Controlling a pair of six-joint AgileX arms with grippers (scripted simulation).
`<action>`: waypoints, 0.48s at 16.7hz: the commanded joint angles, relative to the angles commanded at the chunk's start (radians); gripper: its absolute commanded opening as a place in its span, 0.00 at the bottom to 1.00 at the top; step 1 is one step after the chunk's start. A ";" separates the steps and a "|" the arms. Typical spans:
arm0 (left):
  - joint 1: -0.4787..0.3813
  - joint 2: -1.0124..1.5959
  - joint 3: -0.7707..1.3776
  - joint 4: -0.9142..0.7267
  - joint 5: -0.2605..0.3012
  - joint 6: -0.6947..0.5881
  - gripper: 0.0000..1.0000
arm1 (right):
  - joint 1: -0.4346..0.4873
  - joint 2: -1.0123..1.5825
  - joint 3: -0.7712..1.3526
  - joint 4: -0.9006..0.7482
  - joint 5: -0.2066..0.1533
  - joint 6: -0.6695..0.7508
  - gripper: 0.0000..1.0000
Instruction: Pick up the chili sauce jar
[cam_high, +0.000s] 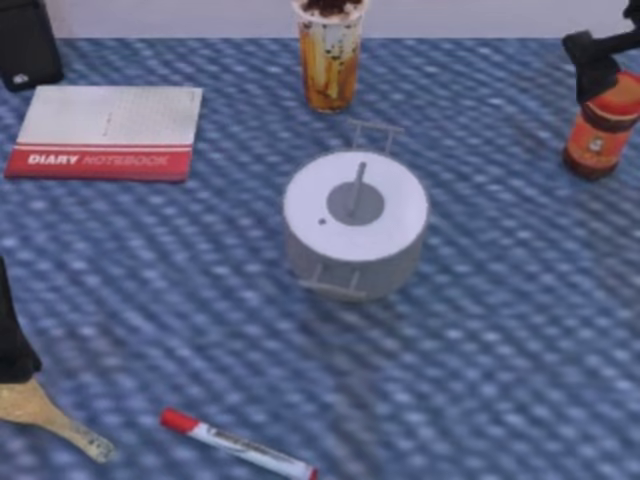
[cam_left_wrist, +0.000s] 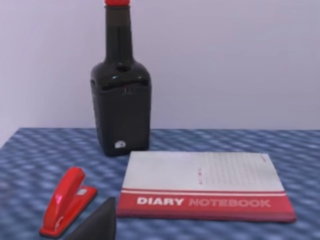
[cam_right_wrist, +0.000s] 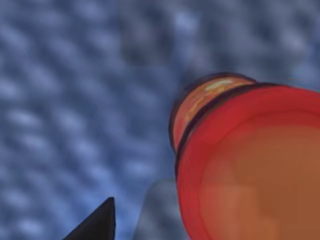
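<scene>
Chili sauce jar at far right of the worktop, standing upright. Right hand sits at the jar's top, dark fingers over the lid region. Right wrist view: orange-red lid fills most of the picture from very close, one dark fingertip at the lower edge, blue worktop behind.

Progress, judged: approach done, hand is at the jar. The jar may already be gripped or partly off the surface, but the base looks at or near the worktop in the top view; cannot confirm lift. Remaining: a clear raise off the worktop.

Right hand state: cannot tell whether it is clenched on the jar or merely around it. Contact with the lid looks likely, not certain.

Left hand: parked at the near left edge; only a dark arm section shows in the top view, and one dark fingertip in its own wrist view. Opening cannot be told.

Other items: grey round lidded pot with side handles mid-worktop; clear streaked cup far centre; notebook far left; marker near centre; wooden spoon near left. Left wrist view adds a dark bottle and a red stapler.
</scene>
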 joint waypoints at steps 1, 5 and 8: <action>0.000 0.000 0.000 0.000 0.000 0.000 1.00 | 0.000 0.027 0.029 -0.013 0.000 -0.004 1.00; 0.000 0.000 0.000 0.000 0.000 0.000 1.00 | 0.000 0.054 0.057 -0.025 0.000 -0.007 1.00; 0.000 0.000 0.000 0.000 0.000 0.000 1.00 | -0.002 0.054 0.054 -0.024 0.000 -0.006 1.00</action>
